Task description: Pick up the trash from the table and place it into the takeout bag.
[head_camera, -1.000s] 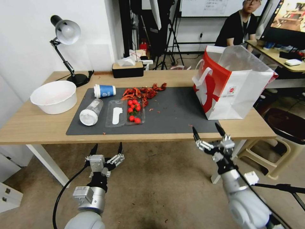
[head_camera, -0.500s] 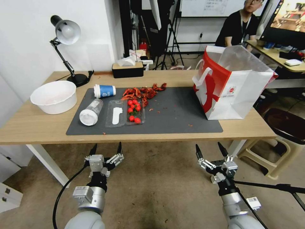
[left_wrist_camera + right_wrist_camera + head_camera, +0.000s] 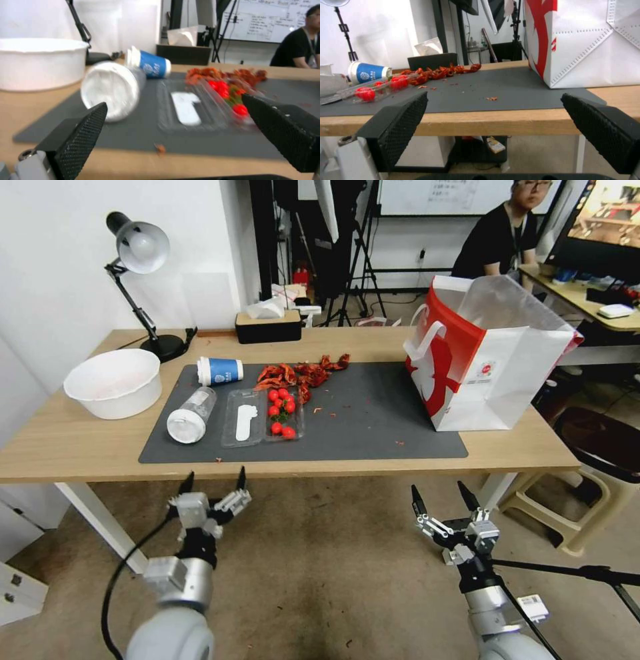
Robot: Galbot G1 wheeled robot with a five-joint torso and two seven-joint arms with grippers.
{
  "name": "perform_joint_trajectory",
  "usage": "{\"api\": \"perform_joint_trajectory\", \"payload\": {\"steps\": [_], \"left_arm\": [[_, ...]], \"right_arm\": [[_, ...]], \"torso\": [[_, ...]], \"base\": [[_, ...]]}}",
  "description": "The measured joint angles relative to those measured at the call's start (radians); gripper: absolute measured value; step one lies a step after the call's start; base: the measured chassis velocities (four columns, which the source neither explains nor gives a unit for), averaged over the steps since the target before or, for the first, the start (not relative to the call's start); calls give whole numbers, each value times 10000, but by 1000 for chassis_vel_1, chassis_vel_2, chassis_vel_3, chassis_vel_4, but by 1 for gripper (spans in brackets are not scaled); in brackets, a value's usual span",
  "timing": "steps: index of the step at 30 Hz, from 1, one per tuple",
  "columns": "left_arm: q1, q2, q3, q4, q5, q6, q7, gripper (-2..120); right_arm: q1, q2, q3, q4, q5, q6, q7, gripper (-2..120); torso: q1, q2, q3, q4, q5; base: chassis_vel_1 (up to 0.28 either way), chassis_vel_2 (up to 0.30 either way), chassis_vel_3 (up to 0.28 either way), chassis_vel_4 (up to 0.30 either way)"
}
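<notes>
left claw (image 3: pixel 213 481) spread, just before table edge, clear bottle (image 3: pixel 191 414) beyond

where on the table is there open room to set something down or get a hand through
The widest free patch is the dark mat between the clear tray and the takeout bag, with only crumbs. The wood strip along the table's near edge is bare. It is crowded around the cup, bottle and red scraps.
</notes>
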Motion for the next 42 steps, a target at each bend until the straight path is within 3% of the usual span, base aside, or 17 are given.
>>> {"api": "perform_joint_trajectory", "payload": {"steps": [9, 19, 22, 30, 33, 42], "left_arm": [[-2139, 1121, -856, 522, -1361, 625, -186, 100], [-3846, 2554, -632, 1781, -2244, 872, -271, 100], [-4421, 3263, -541, 2340, -2567, 1341, -364, 100], [-4979, 3699, -523, 2864, -3126, 2313, -364, 100], [-5188, 3767, -523, 2822, -3648, 3448, -377, 100], [-5400, 3776, -547, 2794, -4300, 4897, -435, 100]], "right_arm": [[163, -83, 12, 107, -153, -224, -104, 100], [101, 55, -17, 93, -406, -255, -196, 100], [124, 98, -40, 18, -450, -258, -199, 100], [241, 101, -146, -43, -531, -344, -165, 100], [303, 91, -171, -55, -596, -406, -119, 100], [306, 75, -178, -109, -612, -428, -88, 100]], "torso": [[3, 0, 0, 0, 0], [3, 0, 1, -1, -1], [3, 0, 1, -2, -1], [2, 0, 1, -1, -1], [2, 0, 1, 0, 0], [2, 0, 0, 0, 0]], "base": [[0, 0, 0, 0], [0, 0, 0, 0], [0, 0, 0, 0], [0, 0, 0, 0], [0, 0, 0, 0], [0, 0, 0, 0]]}}
